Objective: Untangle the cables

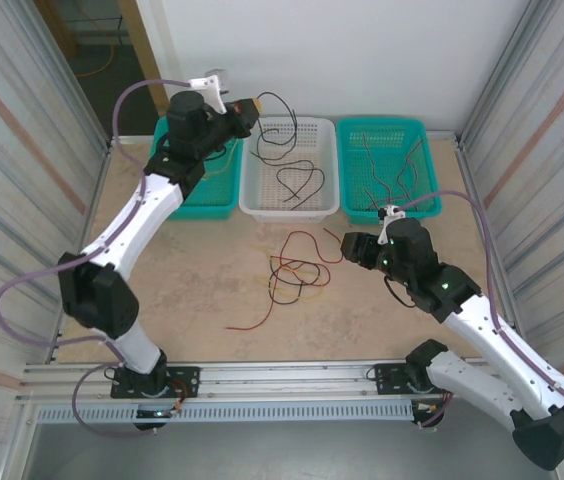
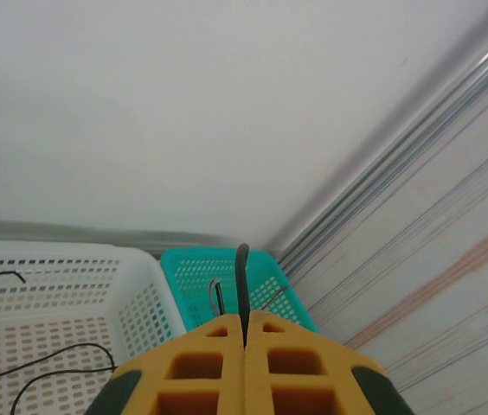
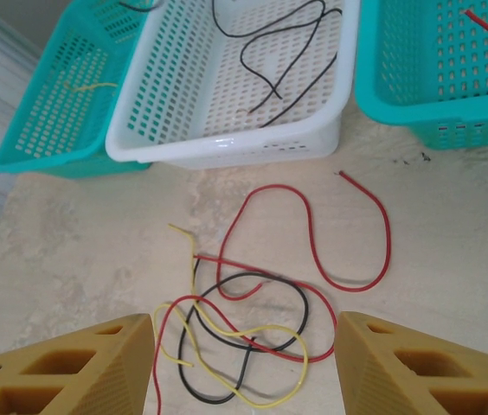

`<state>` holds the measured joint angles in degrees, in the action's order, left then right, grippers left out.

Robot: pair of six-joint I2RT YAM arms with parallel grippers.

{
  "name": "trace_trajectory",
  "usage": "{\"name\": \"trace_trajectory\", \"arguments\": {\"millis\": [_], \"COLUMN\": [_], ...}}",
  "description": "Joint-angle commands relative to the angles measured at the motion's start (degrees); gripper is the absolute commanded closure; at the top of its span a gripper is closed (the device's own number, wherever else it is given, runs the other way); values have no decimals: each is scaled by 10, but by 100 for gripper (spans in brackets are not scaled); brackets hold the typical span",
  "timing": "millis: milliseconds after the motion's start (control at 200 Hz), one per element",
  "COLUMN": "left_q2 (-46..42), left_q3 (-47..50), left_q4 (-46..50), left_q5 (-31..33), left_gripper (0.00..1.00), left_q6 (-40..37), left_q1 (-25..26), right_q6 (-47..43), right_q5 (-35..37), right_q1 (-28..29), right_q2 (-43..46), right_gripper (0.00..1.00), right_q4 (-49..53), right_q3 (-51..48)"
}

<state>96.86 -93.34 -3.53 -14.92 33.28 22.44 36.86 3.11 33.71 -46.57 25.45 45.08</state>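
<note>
A tangle of red, yellow and black cables [image 1: 297,272] lies on the table in front of the baskets. In the right wrist view the tangle [image 3: 253,328] sits between and just beyond my open right gripper [image 3: 244,346], whose yellow fingers [image 3: 97,363] touch nothing. From the top, the right gripper [image 1: 347,248] hovers to the right of the tangle. My left gripper [image 1: 247,108] is raised over the white basket's back left corner. It is shut [image 2: 245,322] on a black cable [image 2: 242,277], whose strand [image 1: 280,100] curls out over the basket.
A white basket [image 1: 290,208] with black cables stands at the back centre. A teal basket [image 1: 194,205] to its left holds a yellow cable [image 3: 88,86]. A teal basket [image 1: 432,180] to its right holds red cables. Corrugated walls close in both sides.
</note>
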Motion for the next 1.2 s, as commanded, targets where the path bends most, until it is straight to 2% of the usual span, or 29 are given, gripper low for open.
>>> {"name": "trace_trajectory", "arguments": {"millis": [0,50,90,140,195,311,401,551,732,902,1057,1197], "left_q2": [38,59,73,88,98,88,62,-9,-135,-223,-247,-235], "left_q3": [-35,-43,-48,-56,-57,-42,-21,47,202,330,410,438], "left_q4": [-17,-12,-7,3,12,12,15,38,83,173,193,190], "left_q5": [-1,-2,-2,-2,-4,-16,-14,-24,-24,32,58,75], "left_gripper": [100,100,90,71,60,47,42,42,56,62,68,71], "left_q6": [13,14,15,13,13,17,15,6,-24,-75,-51,-26], "left_q1": [-3,-4,-4,-3,-3,-3,-4,-2,24,113,196,229], "right_q6": [-13,-13,-14,-14,-15,-15,-14,-14,-17,-17,-13,-2], "right_q5": [-5,-6,-6,-6,-6,-5,-6,-3,7,-6,-22,-50], "right_q1": [-4,-4,-4,-4,-4,-5,-5,-5,-9,-15,-15,-13], "right_q2": [-5,-6,-7,-8,-8,-6,-7,-7,-3,-19,-54,-97], "right_gripper": [44,44,44,44,44,44,44,44,43,43,43,44], "right_q4": [9,9,8,8,10,14,12,11,13,11,-3,-19], "right_q3": [-6,-6,-5,-5,-4,-5,-7,-6,-4,1,3,14]}}
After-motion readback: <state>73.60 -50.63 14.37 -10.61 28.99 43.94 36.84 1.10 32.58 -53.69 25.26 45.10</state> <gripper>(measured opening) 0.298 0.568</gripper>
